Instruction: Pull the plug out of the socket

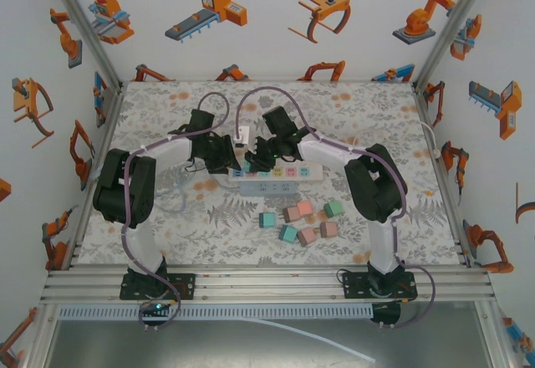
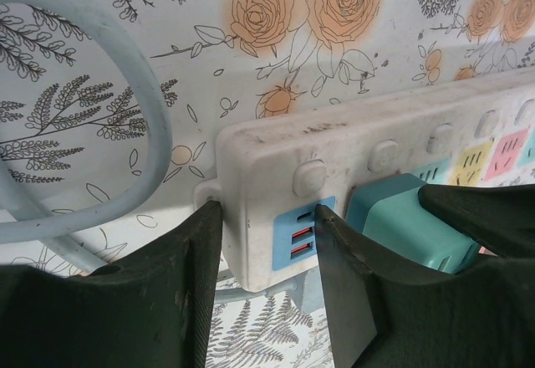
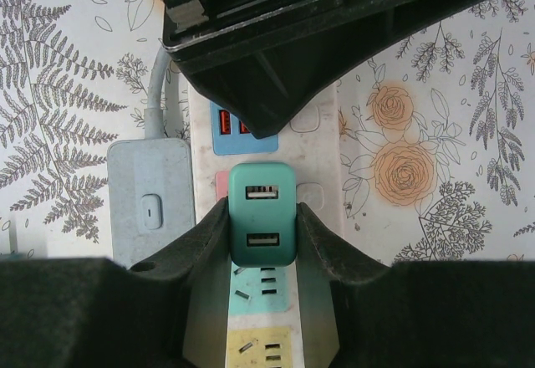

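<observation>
A white socket strip (image 1: 288,186) with coloured outlets lies mid-table. A teal plug (image 3: 261,186) with two USB ports stands on the socket strip (image 3: 322,146) near its left end. My right gripper (image 3: 262,217) is shut on the plug, one finger on each side. In the left wrist view the plug (image 2: 401,217) sits just right of the blue USB panel. My left gripper (image 2: 267,209) clamps the end of the strip (image 2: 267,155), one finger at the end tab and the other on the blue panel. From above, the left gripper (image 1: 234,157) and right gripper (image 1: 255,163) meet over that end.
Several pastel blocks (image 1: 301,217) lie in front of the strip. A grey adapter box (image 3: 150,209) rests against the strip's side. The pale cable (image 2: 125,134) loops off to the left. Frame rails and patterned walls close in the table.
</observation>
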Robot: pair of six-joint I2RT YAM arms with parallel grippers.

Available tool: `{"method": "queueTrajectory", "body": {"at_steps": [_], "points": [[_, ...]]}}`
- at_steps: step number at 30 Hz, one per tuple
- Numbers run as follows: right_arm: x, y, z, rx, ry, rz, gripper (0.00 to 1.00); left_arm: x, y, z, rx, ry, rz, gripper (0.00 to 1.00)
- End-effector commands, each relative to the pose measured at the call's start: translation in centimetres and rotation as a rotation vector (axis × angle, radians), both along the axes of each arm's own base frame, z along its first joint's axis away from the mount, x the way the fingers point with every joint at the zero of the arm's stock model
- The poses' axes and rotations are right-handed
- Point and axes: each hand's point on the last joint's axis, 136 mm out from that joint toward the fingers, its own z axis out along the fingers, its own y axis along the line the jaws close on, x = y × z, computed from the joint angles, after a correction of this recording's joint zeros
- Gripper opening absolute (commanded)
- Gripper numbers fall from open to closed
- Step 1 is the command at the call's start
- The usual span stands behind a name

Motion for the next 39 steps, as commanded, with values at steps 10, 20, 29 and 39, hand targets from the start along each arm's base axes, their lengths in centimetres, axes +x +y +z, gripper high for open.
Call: {"method": "queueTrajectory", "body": {"at_steps": [10,20,29,39], "points": [[-0.1,1.4,6.1,0.136,-0.102,0.029,0.18,-3.0,2.4,-4.2,0.183,0.119,-0.025,0.47],[-0.6,0.5,6.5,0.128,-0.121,0.014,0.18,-2.8,1.7,-2.8,0.143,0.104,-0.033,0.47],[-0.9,-1.3,12.0,0.241,-0.069,-0.191,0.14,-1.2,-0.2,5.1,0.002,-0.056,-0.038,0.51],[-0.4,-8.9,16.3,0.464,0.347,-0.814,0.08,-2.4,-0.4,16.0,-0.101,-0.338,-0.109,0.54]]}}
